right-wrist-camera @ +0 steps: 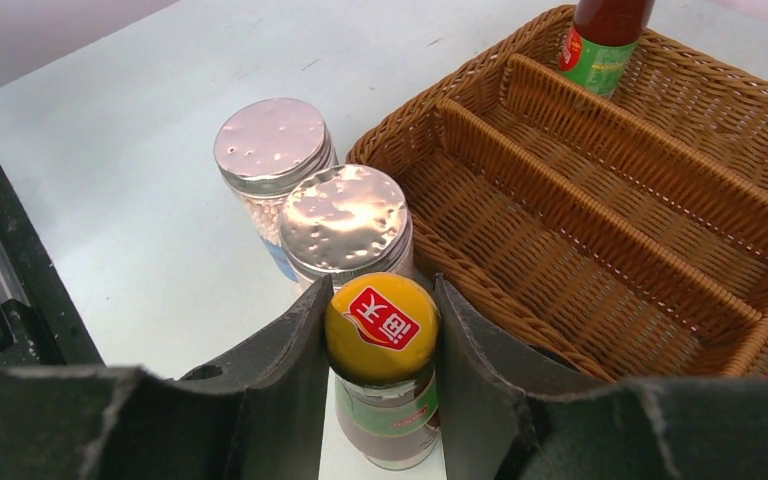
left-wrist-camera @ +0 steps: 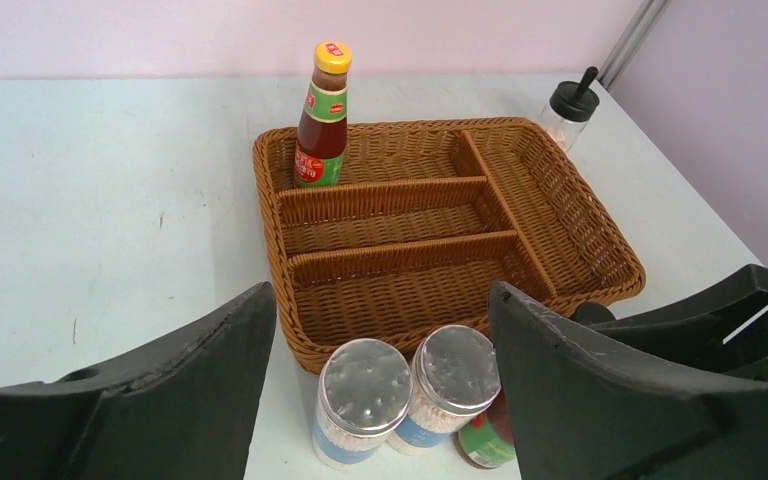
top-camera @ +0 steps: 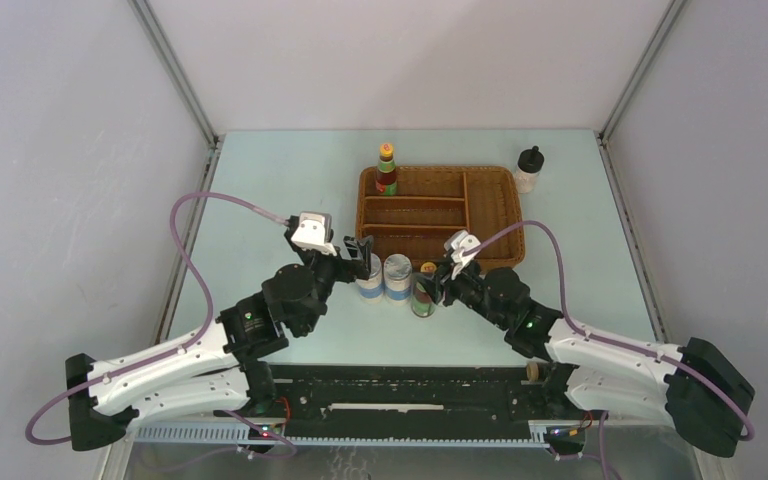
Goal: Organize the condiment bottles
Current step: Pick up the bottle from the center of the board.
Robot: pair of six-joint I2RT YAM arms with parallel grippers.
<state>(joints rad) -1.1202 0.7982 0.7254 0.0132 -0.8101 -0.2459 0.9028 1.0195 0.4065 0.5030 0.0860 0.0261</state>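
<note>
My right gripper (top-camera: 438,272) is shut on the yellow cap of a dark sauce bottle (right-wrist-camera: 384,345) that stands on the table just in front of the wicker tray (top-camera: 490,215). Two silver-topped shakers (top-camera: 370,277) (top-camera: 398,277) stand side by side to its left; they also show in the right wrist view (right-wrist-camera: 270,150) (right-wrist-camera: 345,222). My left gripper (top-camera: 362,252) is open, its jaws wide and held higher than the shakers (left-wrist-camera: 364,398) (left-wrist-camera: 454,381). A second yellow-capped sauce bottle (top-camera: 387,170) stands in the tray's far left compartment. A white black-capped bottle (top-camera: 528,168) stands right of the tray.
The brown wicker tray (left-wrist-camera: 580,240) has three left compartments and one long right one; all but the far left are empty. Grey walls enclose the table on three sides. The black rail with the arm bases (top-camera: 410,395) runs along the near edge.
</note>
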